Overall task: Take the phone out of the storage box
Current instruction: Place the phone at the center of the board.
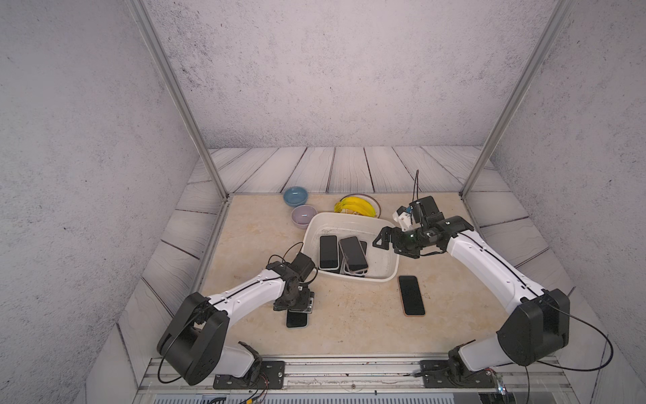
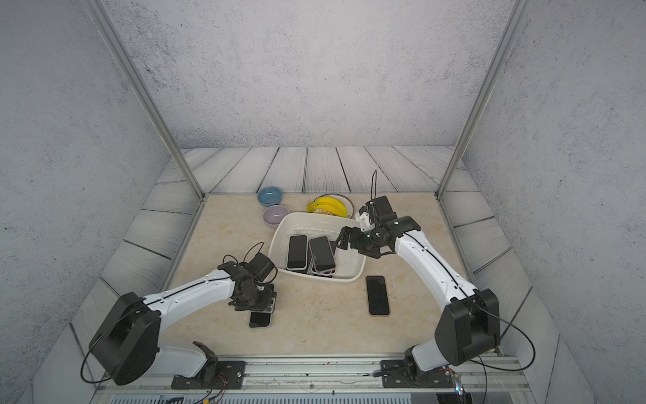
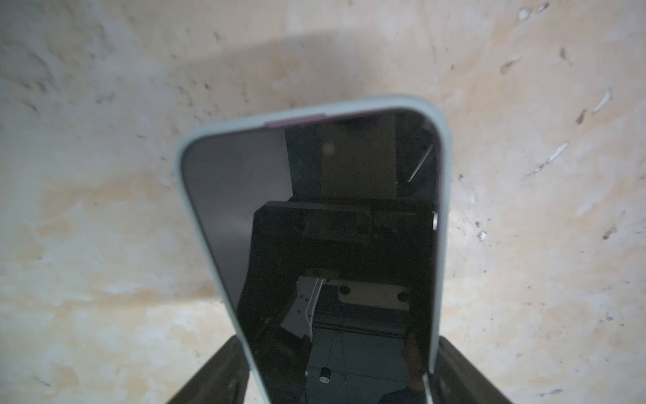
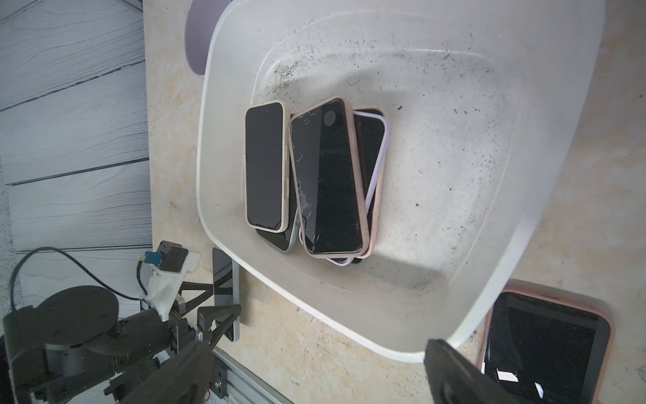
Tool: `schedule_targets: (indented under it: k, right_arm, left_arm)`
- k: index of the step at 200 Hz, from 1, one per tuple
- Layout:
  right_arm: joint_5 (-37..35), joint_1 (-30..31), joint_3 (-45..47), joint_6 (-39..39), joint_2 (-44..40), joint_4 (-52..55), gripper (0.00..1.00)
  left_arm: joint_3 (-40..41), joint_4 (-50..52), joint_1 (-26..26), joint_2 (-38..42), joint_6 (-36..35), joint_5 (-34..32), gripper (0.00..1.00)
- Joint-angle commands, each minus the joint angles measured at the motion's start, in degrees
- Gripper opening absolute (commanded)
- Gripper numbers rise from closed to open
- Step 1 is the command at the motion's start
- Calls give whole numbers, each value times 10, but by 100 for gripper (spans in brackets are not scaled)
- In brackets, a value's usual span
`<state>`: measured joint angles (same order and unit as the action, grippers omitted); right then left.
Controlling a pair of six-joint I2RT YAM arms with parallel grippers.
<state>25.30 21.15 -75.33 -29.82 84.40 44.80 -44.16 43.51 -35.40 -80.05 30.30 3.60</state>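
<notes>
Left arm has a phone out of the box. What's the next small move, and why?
Probably lower the left gripper slightly and open it: the mint-cased phone it holds is already outside the storage box, over bare table, seemingly just above it.

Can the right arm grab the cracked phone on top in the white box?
Probably yes. The right arm's fingers hover open over the storage box, and the cracked phone lies uncovered on top.
</notes>
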Motion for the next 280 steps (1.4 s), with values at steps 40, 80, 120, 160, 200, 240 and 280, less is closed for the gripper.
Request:
schedule_targets:
  k: [40, 80, 120, 160, 200, 240, 280]
  right_arm:
    - [-8, -1, 4, 2, -4, 8, 100]
    - [-10, -1, 7, 3, -3, 6, 100]
    - [-9, -1, 7, 6, 0, 7, 100]
    - [2, -1, 11, 9, 7, 7, 100]
    - [21, -1, 22, 2, 18, -8, 100]
    - [24, -1, 11, 6, 39, -9, 100]
    - [-5, 8, -18, 23, 85, 8, 100]
  left_arm:
    - [-2, -6, 0, -37, -24, -24, 75]
    - [-11, -5, 0, -57, -31, -30, 78]
    - [-17, -4, 0, -58, -28, -30, 83]
    - [-27, 7, 1, -52, -18, -27, 87]
    - [-39, 20, 0, -33, -7, -22, 89]
    - [-81, 69, 1, 18, 5, -26, 90]
    - [-154, 126, 7, 80, 9, -40, 91]
